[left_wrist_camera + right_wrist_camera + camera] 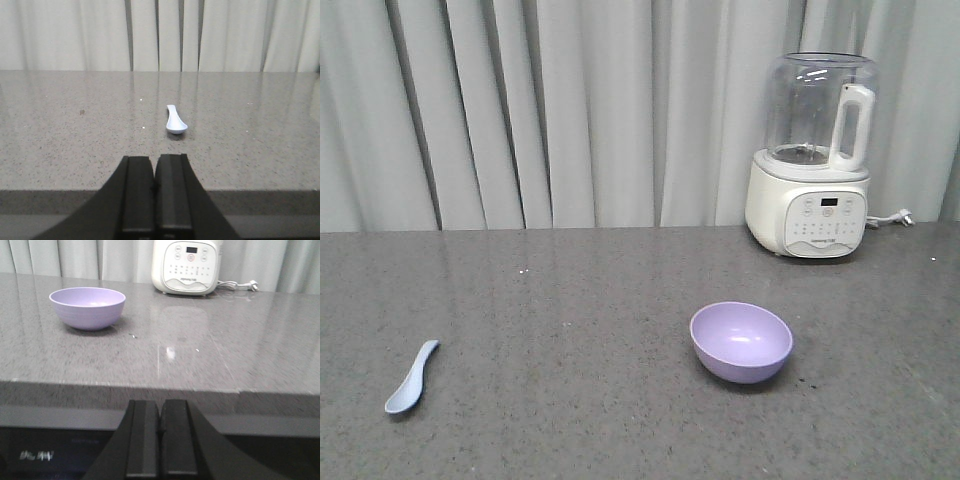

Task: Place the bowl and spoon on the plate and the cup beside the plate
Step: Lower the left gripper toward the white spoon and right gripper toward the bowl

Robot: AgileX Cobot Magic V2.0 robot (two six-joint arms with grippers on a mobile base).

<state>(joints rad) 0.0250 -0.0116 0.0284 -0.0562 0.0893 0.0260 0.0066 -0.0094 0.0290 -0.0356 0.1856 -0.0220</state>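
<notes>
Empty left gripper [154, 166] and right gripper [160, 408], both pressed together; nothing arranged.
The spoon [412, 377] and bowl [741, 341] lie well apart; plate, cup unseen.

Grey speckled bench [600, 290], glossy, faint reflections. Behind it, a pale pleated curtain [570, 110] spans the whole back. Back right on the bench stands a white blender [813, 215], upright: clear jug [808, 105] w/ white handle [853, 125], base w/ buttons & small display [828, 203]. Its white plug [900, 216] lies just right of the base.
</notes>
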